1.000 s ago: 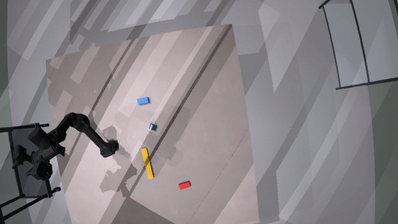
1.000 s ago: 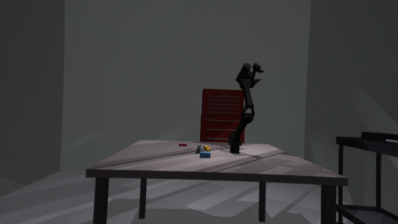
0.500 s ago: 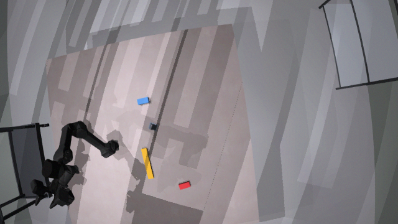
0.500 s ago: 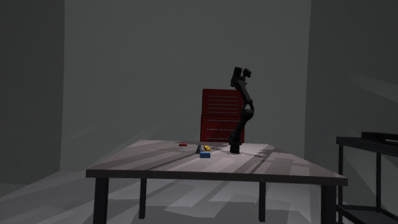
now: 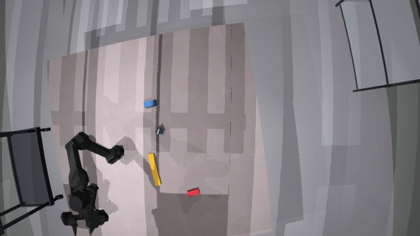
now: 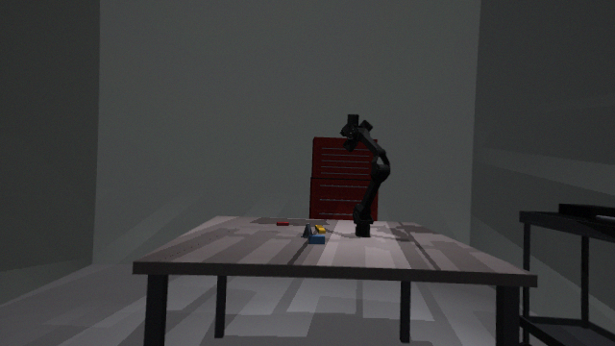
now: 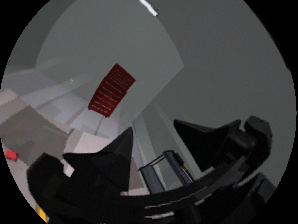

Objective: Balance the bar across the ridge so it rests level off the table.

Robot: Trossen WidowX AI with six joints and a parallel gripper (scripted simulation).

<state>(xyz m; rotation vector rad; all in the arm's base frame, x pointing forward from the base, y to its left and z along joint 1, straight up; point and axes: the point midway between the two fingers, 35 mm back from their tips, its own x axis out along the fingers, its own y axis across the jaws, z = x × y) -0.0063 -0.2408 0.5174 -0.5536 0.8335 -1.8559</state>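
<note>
The yellow bar [image 5: 154, 168] [image 6: 320, 229] lies flat on the table, apart from the ridge; a sliver of the bar shows at the lower left of the wrist view [image 7: 41, 214]. The small dark grey ridge [image 5: 161, 130] [image 6: 307, 231] stands on the table between the bar and a blue block, with nothing on it. My gripper [image 5: 83, 231] [image 7: 153, 125] is open and empty. It is raised high above the table, on the arm's side of the bar and well away from both bar and ridge. In the exterior view its fingers are too small and dark to make out.
The blue block [image 5: 149, 103] [image 6: 317, 239] lies on the table [image 5: 203, 98] [image 6: 336, 270] on the ridge's far side from the bar. A red block [image 5: 193, 192] [image 6: 282, 223] [image 7: 11, 155] lies beyond the bar's other end. A red cabinet [image 6: 343, 197] [image 7: 111, 91] stands behind the table.
</note>
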